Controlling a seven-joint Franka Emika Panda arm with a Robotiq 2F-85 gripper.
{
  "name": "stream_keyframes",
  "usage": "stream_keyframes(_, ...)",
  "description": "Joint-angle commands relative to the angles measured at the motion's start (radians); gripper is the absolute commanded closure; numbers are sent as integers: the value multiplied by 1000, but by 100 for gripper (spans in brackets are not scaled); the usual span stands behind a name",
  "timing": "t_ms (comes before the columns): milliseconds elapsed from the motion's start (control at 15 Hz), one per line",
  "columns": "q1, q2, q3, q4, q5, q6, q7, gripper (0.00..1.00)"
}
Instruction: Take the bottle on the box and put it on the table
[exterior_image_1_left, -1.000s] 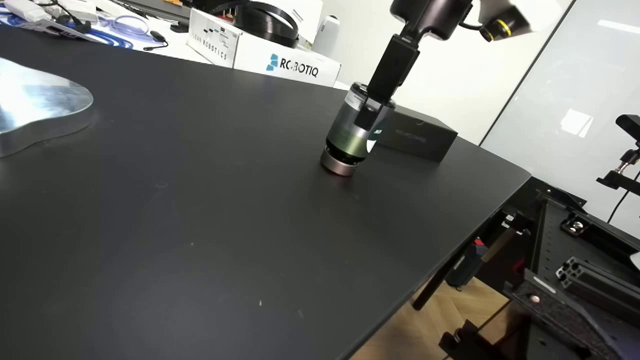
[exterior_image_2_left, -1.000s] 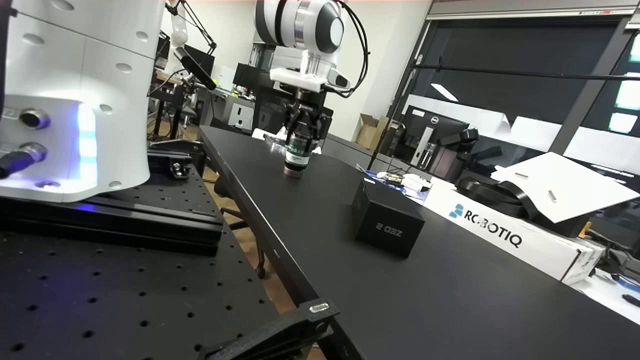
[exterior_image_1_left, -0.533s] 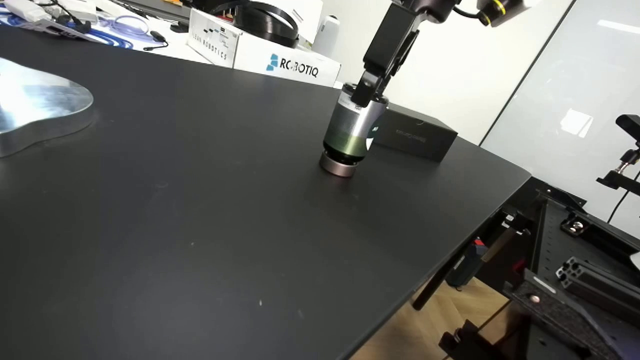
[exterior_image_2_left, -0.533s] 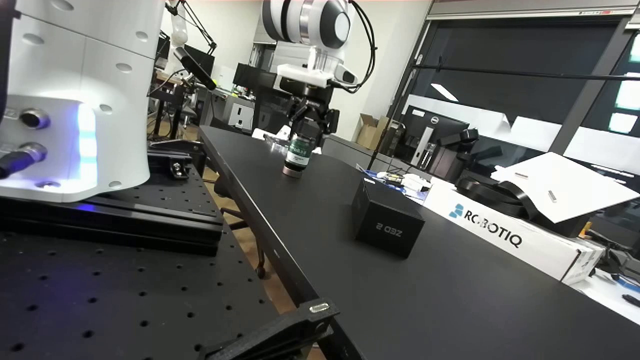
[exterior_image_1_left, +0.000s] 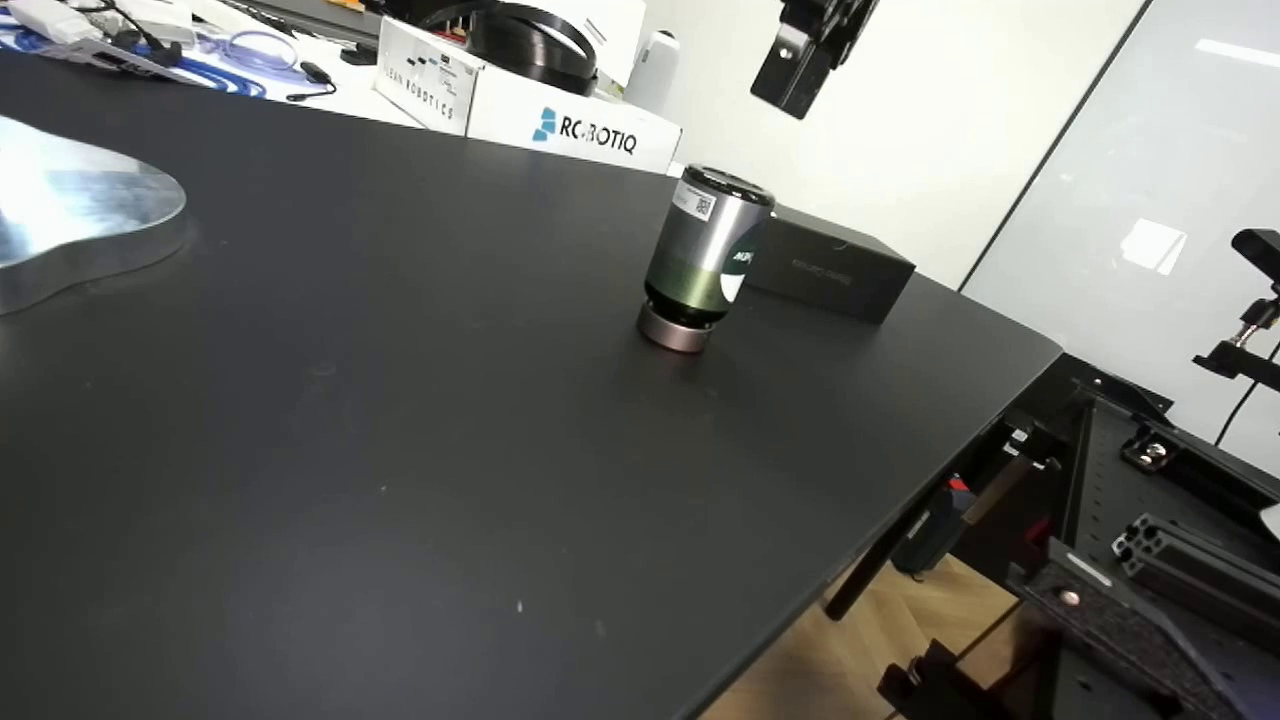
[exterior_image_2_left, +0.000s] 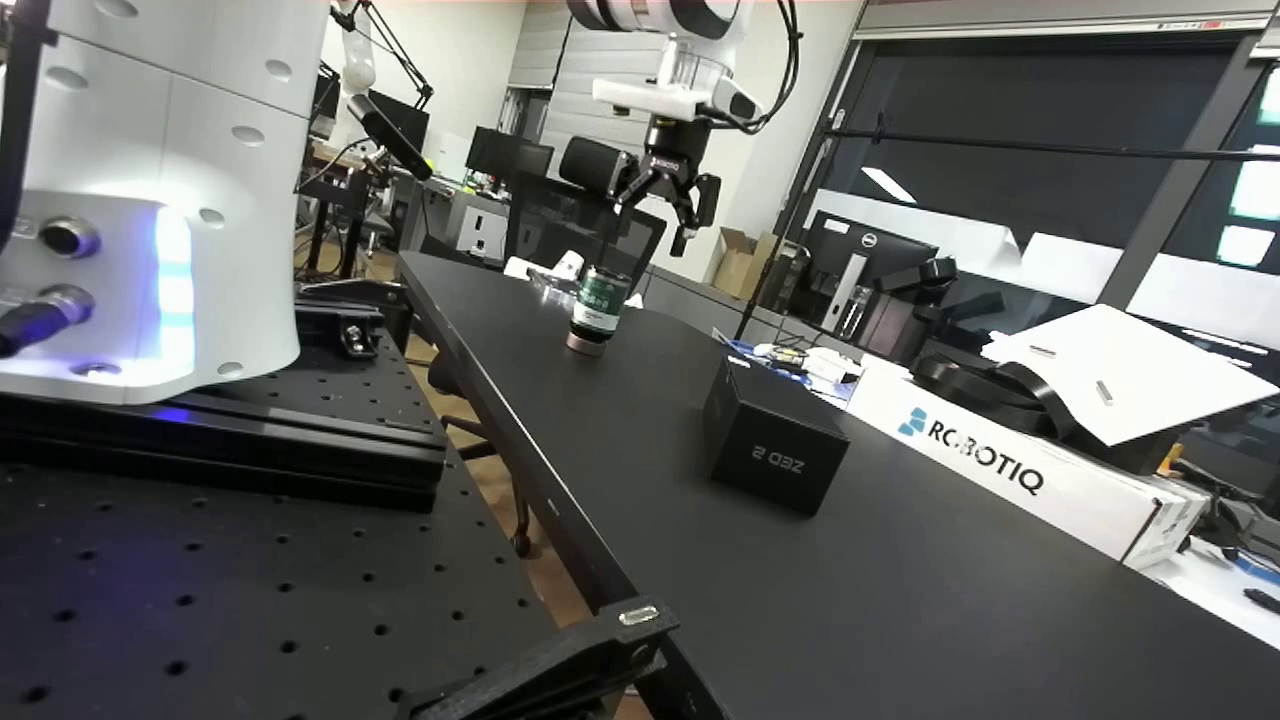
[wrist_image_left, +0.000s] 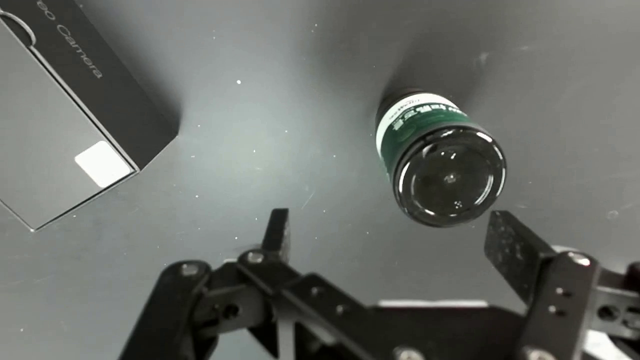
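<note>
The bottle (exterior_image_1_left: 705, 245), grey-silver with a greenish band and dark top, stands on the black table (exterior_image_1_left: 400, 430) on a narrow pinkish ring, as both exterior views show. Beside it, apart, lies the low black box (exterior_image_1_left: 830, 268). My gripper (exterior_image_2_left: 645, 240) hangs above the bottle (exterior_image_2_left: 597, 308) with its jaws spread wide. In the wrist view the bottle (wrist_image_left: 450, 175) shows its dark round top beyond the gripper (wrist_image_left: 390, 220), closer to the right-hand finger, and nothing sits between the fingers. The box (wrist_image_left: 55, 125) shows at the upper left there.
A long white box with black lettering (exterior_image_2_left: 1000, 465) lies behind the table's far side, partly covered. A shiny metal piece (exterior_image_1_left: 80, 200) rests on the table at the left. The white robot base (exterior_image_2_left: 230, 230) stands beside the table edge (exterior_image_2_left: 540, 470).
The gripper's fingers were around the bottle a second ago. They have since opened and risen clear of it, moving up and away. The bottle stays standing almost unmoved.
</note>
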Motion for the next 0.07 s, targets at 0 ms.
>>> stream_keyframes(0, 0, -2, 0, 0, 1, -2, -2, 0)
